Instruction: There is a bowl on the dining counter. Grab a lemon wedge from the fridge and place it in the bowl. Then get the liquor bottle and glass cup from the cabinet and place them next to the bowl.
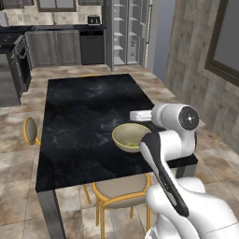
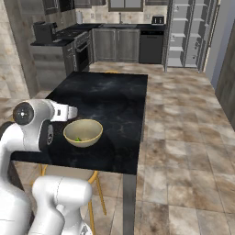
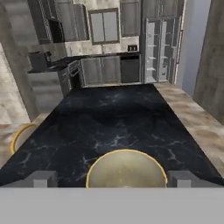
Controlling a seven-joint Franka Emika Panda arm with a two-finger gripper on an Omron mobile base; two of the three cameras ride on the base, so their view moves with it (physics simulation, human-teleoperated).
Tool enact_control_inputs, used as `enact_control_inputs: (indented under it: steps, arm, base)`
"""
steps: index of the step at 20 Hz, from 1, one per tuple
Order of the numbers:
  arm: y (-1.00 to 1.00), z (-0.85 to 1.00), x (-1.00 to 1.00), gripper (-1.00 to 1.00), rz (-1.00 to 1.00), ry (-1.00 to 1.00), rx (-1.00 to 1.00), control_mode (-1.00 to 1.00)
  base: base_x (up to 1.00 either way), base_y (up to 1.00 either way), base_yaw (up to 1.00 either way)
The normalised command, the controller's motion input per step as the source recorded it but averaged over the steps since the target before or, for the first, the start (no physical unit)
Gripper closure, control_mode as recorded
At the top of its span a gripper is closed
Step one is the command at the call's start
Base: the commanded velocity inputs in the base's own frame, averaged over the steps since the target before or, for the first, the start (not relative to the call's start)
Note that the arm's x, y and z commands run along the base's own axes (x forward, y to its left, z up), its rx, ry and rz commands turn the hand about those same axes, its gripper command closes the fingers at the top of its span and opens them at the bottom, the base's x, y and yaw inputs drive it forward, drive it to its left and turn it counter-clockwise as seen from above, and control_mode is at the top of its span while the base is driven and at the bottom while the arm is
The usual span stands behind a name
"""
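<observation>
Lemon wedge (image 1: 134, 144), judged light, soft and slippery, is shown lying in the bowl (image 1: 122, 138) on the table (image 1: 84, 121), beneath the released, empty claw (image 3: 112, 178).

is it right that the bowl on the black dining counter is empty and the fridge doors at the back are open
Not quite: the bowl isn't empty. The right base view shows the lemon wedge in it. The rest holds: it sits on the dining counter, and the fridge stands open.

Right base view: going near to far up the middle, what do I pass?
Wide pale yellow-beige bowl holding a tiny yellow-green lemon wedge → bare stretch of black marbled dining counter → grey kitchen cupboards at the back wall.
</observation>
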Motion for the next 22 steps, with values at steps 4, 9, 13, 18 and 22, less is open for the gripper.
enact_control_inputs:
  steps: [4, 9, 13, 18, 22]
  arm:
    - [0.04, 0.98, -0.86, -1.00, 0.00, -0.41, 0.00, -1.00]
    - [0.03, 0.58, -0.91, -1.00, 0.00, -0.30, 0.00, -1.00]
    - [0.00, -0.01, -0.94, -1.00, -0.01, -0.10, 0.00, -1.00]
    - [0.00, -0.16, -0.59, -1.00, 0.00, 0.02, -0.01, -1.00]
    - [0.00, -0.05, -0.78, -1.00, 0.00, 0.01, 0.00, -1.00]
  base:
    - [0.00, 0.00, 0.00]
    - [0.00, 0.00, 0.00]
    - [0.00, 0.00, 0.00]
    - [0.00, 0.00, 0.00]
    - [0.00, 0.00, 0.00]
